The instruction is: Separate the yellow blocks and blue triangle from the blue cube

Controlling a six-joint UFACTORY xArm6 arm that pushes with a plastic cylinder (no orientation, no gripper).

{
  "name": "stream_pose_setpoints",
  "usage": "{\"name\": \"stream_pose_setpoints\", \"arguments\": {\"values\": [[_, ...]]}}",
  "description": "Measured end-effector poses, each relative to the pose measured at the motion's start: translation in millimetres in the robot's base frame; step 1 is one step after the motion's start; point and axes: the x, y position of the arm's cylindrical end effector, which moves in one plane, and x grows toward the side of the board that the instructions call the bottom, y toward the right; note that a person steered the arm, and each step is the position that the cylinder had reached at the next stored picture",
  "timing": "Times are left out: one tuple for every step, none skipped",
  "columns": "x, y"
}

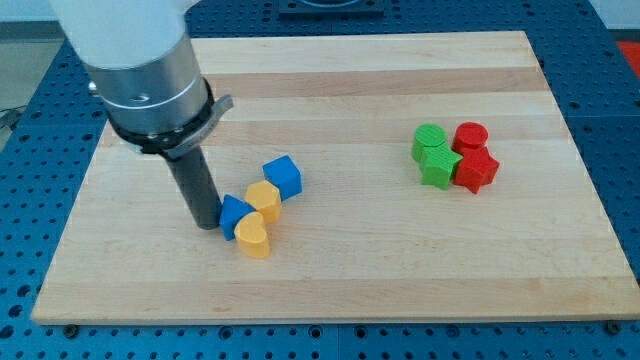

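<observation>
A blue cube [283, 176] sits left of the board's middle. Touching its lower left is a yellow block [264, 199]. Below that lies a second yellow block, heart-shaped [254, 237]. A blue triangle [234, 215] is wedged against the left side of both yellow blocks. My tip [207, 224] stands on the board right at the blue triangle's left side, touching it or nearly so.
At the view's right is a tight cluster: a green cylinder [429, 138], a green star-like block [438, 166], a red cylinder [470, 136] and a red star-like block [476, 170]. The wooden board [330, 270] lies on a blue perforated table.
</observation>
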Motion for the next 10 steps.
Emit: {"name": "stream_pose_setpoints", "arguments": {"values": [[9,28],[21,44],[37,55],[37,55],[52,53],[59,53],[57,55],[52,66],[52,72],[52,69]]}}
